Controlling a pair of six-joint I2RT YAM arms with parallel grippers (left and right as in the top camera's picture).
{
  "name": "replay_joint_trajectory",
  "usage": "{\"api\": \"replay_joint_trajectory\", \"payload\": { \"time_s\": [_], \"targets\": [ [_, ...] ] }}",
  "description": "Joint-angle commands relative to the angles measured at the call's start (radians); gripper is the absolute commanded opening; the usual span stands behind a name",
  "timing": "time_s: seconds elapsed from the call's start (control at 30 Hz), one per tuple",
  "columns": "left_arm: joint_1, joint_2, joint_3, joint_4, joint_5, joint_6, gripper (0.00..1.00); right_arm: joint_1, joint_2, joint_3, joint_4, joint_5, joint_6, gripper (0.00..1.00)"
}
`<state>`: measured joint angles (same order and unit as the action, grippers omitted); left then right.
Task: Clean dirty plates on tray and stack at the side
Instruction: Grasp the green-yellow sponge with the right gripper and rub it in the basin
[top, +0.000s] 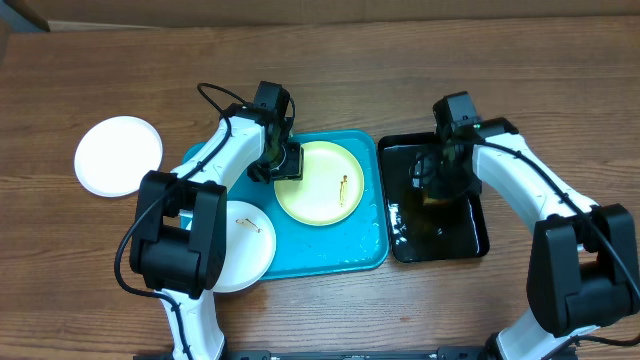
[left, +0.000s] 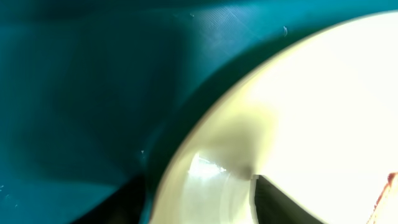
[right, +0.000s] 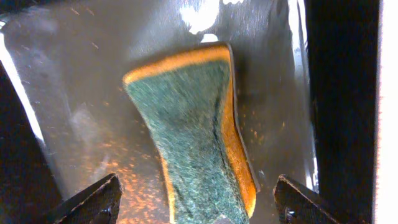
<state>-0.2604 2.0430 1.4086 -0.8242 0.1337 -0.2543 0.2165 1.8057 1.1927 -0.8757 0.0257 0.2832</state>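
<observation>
The left hand (top: 282, 165) straddles the rim of the yellow-green plate (top: 325, 190) on the tray (top: 350, 255); clamped or not, I cannot tell. The right hand (right: 198, 186), jaws apart, hangs over the sponge (right: 193, 124) in the black tray (top: 475, 235). With a weak grip the plate could slip, I think.

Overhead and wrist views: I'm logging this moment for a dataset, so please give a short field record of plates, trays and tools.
main tray: large turquoise plastic tray, mid-table
plate 1: pale yellow-green round plate, on that tray, thin brown smear
plate 2: white round plate, small mark, overhanging the tray's edge
plate 3: second white round plate, on the wooden table, far left
side tray: glossy black tray, wet, holding a green-and-yellow sponge
left tool: straddles plate 1's rim, grip unclear
right tool: open, above the sponge
</observation>
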Motion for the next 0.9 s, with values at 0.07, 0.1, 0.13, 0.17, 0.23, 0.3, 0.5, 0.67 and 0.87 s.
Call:
{"api": "replay_joint_trajectory", "payload": {
  "time_s": [0.07,0.1,0.13,0.17,0.23,0.3,0.5,0.67,0.87],
  "targets": [
    [-0.003,0.01,-0.006,-0.013,0.043,0.003,0.36,-0.003,-0.008,-0.07,0.065,-0.002,-0.003,0.8],
    [-0.003,0.01,-0.006,-0.013,0.043,0.003,0.35,-0.003,-0.008,-0.082,0.085,-0.002,-0.003,0.8],
    [-0.003,0.01,-0.006,-0.013,0.043,0.003,0.35,-0.003,-0.008,-0.098,0.114,-0.002,-0.003,0.8],
    [-0.003,0.01,-0.006,-0.013,0.043,0.003,0.34,-0.003,-0.008,-0.111,0.139,-0.002,-0.003,0.79],
    [-0.003,0.01,-0.006,-0.013,0.043,0.003,0.3,-0.003,-0.008,-0.137,0.188,-0.002,-0.003,0.75],
    [-0.003,0.01,-0.006,-0.013,0.043,0.003,0.3,-0.003,-0.008,-0.161,0.223,-0.002,-0.003,0.73],
    [-0.003,0.01,-0.006,-0.013,0.043,0.003,0.29,-0.003,-0.008,-0.178,0.24,-0.002,-0.003,0.71],
    [-0.003,0.01,-0.006,-0.012,0.043,0.003,0.28,-0.003,-0.008,-0.177,0.284,-0.001,-0.003,0.73],
    [-0.003,0.01,-0.006,-0.013,0.043,0.003,0.27,-0.004,-0.008,-0.177,0.371,-0.001,-0.003,0.7]
  ]
}}
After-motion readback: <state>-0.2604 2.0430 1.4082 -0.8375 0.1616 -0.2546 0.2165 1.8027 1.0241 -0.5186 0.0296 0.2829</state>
